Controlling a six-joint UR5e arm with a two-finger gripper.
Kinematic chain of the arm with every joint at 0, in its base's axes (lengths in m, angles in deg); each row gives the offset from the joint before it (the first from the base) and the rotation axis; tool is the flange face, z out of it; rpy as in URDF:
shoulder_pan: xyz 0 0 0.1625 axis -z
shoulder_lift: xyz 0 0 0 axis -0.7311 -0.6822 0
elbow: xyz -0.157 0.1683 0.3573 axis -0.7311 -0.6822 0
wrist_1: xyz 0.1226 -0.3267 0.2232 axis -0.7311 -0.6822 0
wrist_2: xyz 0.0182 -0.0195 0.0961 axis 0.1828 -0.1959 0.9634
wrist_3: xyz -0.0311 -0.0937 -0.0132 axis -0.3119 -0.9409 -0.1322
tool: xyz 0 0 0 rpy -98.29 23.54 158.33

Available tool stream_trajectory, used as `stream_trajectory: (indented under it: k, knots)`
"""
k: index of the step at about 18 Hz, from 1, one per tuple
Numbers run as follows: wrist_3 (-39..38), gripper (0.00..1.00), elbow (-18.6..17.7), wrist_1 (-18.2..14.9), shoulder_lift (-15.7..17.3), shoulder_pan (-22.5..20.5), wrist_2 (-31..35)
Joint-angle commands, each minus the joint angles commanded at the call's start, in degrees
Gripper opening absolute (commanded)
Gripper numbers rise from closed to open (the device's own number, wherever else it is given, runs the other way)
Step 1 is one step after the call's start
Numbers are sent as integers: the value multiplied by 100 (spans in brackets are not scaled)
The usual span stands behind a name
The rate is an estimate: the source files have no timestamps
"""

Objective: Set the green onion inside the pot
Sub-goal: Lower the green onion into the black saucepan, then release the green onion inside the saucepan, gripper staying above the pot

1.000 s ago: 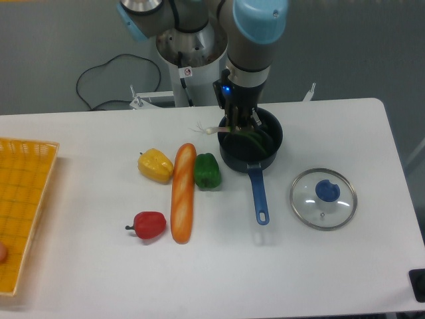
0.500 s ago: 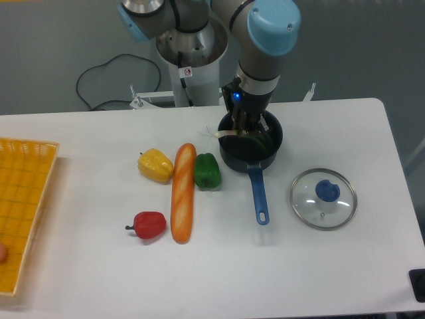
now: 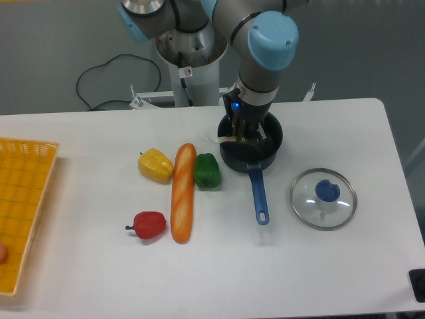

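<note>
Onion over the pot, root end hanging out past the rim

The gripper (image 3: 246, 135) is above the pot (image 3: 251, 149), its fingers closed on the green onion (image 3: 240, 139) — the dark leaves lie down in the pot while the whitish root end pokes out over the rim on the side facing the green pepper (image 3: 207, 171). The risk, as I judge it, is the stalk's length: it looks longer than the pot is wide, so on release it may rest across the rim and tip out toward the pepper and the baguette (image 3: 182, 191). A second hazard — the fingers sit above the pot's rim, and a sideways pull lower down could nudge the pot or swing its blue handle (image 3: 258, 197) toward the glass lid (image 3: 323, 198) beside it.
</note>
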Motion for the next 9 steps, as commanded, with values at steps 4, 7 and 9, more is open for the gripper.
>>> stream_trajectory:
  k: [4, 7, 9]
  knots:
    - [27, 24, -203, 176, 53, 35, 9]
    - [27, 25, -238, 176, 53, 53, 18]
    - [27, 26, -264, 176, 53, 62, 18]
